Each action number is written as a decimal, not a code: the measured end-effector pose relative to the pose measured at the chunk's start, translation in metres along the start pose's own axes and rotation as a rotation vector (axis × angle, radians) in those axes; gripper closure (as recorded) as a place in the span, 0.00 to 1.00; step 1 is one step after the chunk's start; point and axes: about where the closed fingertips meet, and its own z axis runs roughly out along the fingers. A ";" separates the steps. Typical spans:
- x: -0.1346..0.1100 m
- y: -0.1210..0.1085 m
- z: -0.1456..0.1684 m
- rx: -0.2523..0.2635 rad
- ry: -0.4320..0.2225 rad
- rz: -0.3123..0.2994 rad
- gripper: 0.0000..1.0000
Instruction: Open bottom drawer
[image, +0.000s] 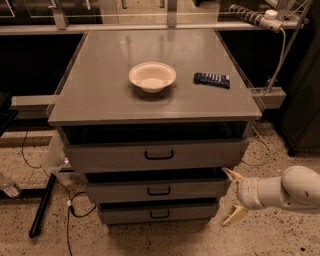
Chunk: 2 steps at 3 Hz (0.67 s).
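The bottom drawer (157, 214) is the lowest and narrowest of three grey drawer fronts, with a small black loop handle (160, 214) at its centre. It sits pushed in. My gripper (232, 196) is at the cabinet's lower right corner, level with the middle and bottom drawers, to the right of the bottom drawer's handle. Its two yellowish fingers (233, 175) are spread wide apart and hold nothing. The white arm (280, 191) reaches in from the right edge.
The grey cabinet top (100, 100) holds a white bowl (152, 76) and a dark flat packet (212, 79). The top drawer (159, 155) and middle drawer (158, 190) are above. A black rod (42, 205) and cables lie on the speckled floor at left.
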 end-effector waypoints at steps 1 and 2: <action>0.020 0.022 0.031 -0.039 0.027 0.017 0.00; 0.058 0.047 0.071 -0.051 0.077 0.022 0.00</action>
